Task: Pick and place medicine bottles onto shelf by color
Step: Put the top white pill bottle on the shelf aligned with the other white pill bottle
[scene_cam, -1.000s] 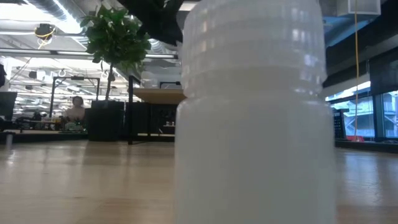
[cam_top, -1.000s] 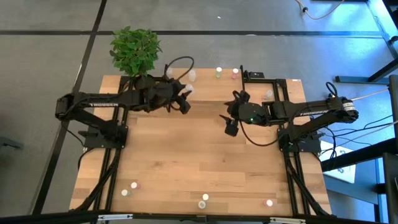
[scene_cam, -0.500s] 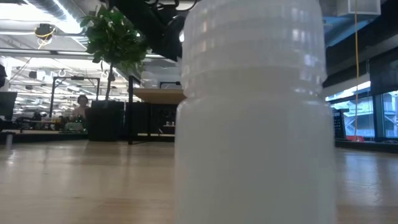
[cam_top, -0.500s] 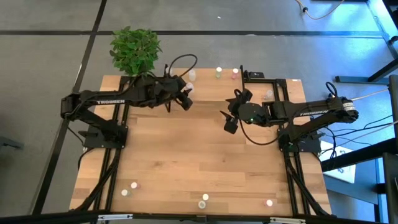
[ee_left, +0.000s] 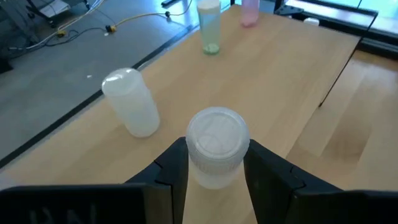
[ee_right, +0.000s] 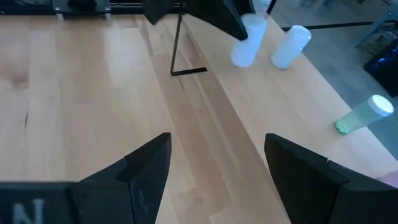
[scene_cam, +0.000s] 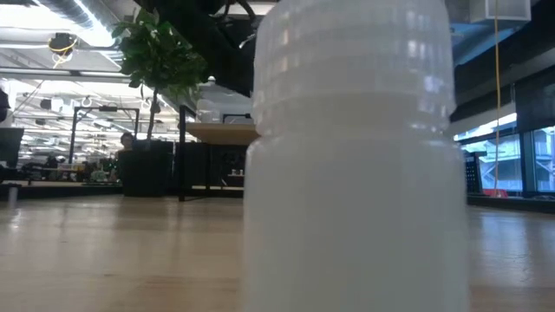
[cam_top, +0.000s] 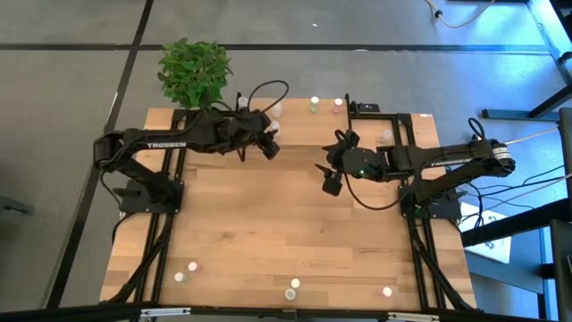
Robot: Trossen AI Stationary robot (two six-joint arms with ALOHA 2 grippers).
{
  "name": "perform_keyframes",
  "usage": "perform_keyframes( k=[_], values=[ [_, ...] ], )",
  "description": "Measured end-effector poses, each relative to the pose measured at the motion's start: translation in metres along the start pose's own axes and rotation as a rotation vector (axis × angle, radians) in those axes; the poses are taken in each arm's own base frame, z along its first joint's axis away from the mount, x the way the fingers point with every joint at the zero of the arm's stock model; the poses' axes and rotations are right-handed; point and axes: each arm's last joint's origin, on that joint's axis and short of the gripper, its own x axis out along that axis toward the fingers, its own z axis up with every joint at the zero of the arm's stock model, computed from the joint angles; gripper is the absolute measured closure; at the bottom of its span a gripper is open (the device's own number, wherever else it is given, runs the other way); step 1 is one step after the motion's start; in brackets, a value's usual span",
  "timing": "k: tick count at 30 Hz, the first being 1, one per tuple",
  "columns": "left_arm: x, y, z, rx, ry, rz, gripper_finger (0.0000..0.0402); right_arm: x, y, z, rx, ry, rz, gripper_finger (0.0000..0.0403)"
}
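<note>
Over the last second the left arm has reached further along the back of the light-wood desk (cam_top: 286,224), lowering its left gripper (cam_top: 265,141) a little over the low light-wood shelf board on its black metal frame (cam_top: 357,121). Its fingers (ee_left: 171,171) are clenched on a small whitish white-capped bottle (ee_left: 217,146), so one bottle is on its way to a place beside its colour mates, not yet set down.

The right gripper (cam_top: 332,178) has barely shifted; it hangs over the middle of the desk, fingers released and holding nothing.

The left wrist view gives what the overhead cannot: the held bottle is upright above the board, with a second white-capped bottle (ee_left: 130,102) standing just beside it, and a green-tinted bottle (ee_left: 209,28) and a pink one (ee_left: 250,12) further along the same edge.

The overhead view alone shows the unsorted bottles (cam_top: 292,288) waiting along the near edge. The low view is almost filled by one of them, a translucent white ribbed bottle (scene_cam: 355,156).
</note>
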Motion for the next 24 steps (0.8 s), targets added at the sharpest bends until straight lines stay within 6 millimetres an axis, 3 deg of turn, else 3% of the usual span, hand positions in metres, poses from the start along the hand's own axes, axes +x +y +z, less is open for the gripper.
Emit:
perform_keyframes(
  k=[24],
  values=[
    [0.014, 0.012, -0.001, 0.011, 0.015, 0.017, 0.0280, 0.000, 0.000, 0.000, 0.001, -0.003, 0.000, 0.0142]
  ],
)
